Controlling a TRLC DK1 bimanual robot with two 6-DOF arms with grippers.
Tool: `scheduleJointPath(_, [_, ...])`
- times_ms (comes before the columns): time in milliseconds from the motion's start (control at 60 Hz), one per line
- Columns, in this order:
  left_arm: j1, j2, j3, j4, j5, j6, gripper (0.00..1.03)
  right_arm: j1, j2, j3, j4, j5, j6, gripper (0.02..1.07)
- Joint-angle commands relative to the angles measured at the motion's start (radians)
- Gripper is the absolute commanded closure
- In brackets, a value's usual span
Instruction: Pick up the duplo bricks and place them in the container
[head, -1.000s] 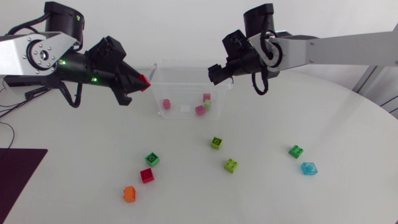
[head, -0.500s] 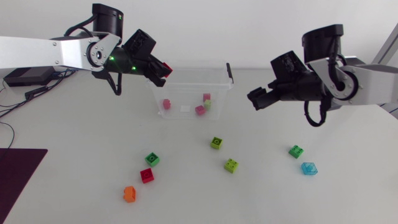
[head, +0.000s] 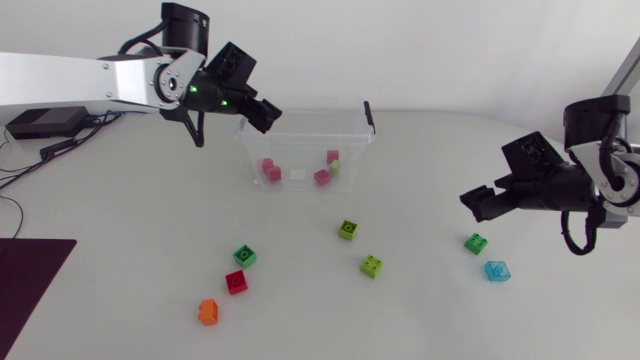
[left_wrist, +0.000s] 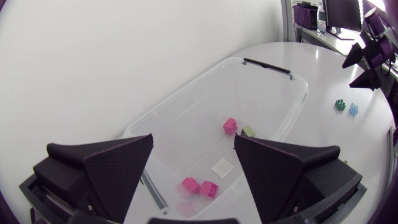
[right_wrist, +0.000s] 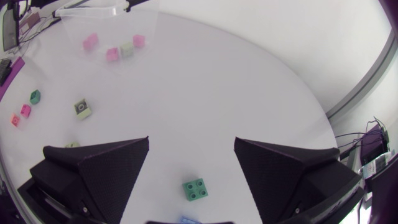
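While the left claw (left_wrist: 193, 142) hangs open, empty, over the container (left_wrist: 180, 118), pink bricks (left_wrist: 230, 126) lie inside. Right claw (right_wrist: 191, 142) open, empty, near a green brick (right_wrist: 195, 190) on the desk (right_wrist: 217, 93).

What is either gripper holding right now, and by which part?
Nothing. The left gripper hangs open and empty over the container; the right gripper, also open and empty, near a green brick.

The container (head: 352, 140) sits at the back of the desk (head: 120, 220), near its middle, with several bricks (head: 270, 170) in it. My left jaws hang over its left rear corner. In front of it lies a pair of bricks (head: 348, 229); three bricks (head: 236, 282) lie front-left; two bricks (head: 476, 243) lie far right, near my right jaws.
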Motion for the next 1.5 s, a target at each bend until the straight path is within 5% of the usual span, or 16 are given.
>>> scheduleJointPath(0, [0.028,-0.116,-0.051,-0.017,-0.004,-0.024,0.06,-0.038,0.052,-0.024,-0.014,-0.013,-0.053,0.08])
scheduleJointPath(450, [0.054,-0.576,-0.489,-0.368,0.003,0.246,0.06,-0.161,0.262,-0.039,-0.017,-0.050,-0.252,0.08])
scheduleJointPath(800, [0.043,-0.731,-0.801,-0.475,0.004,0.404,0.06,-0.158,0.379,-0.041,0.034,-0.050,-0.321,0.17])
scheduleJointPath(1000, [0.043,-0.733,-0.879,-0.486,0.026,0.487,0.07,-0.150,0.432,-0.019,0.063,-0.042,-0.349,0.53])
scheduleJointPath(1083, [0.040,-0.699,-0.884,-0.500,0.026,0.515,0.07,-0.130,0.437,0.008,0.041,-0.030,-0.359,0.76])
scheduleJointPath(1483, [-0.037,-0.626,-0.917,-0.587,0.029,0.639,0.07,-0.012,0.254,0.174,-0.319,0.050,-0.396,0.80])
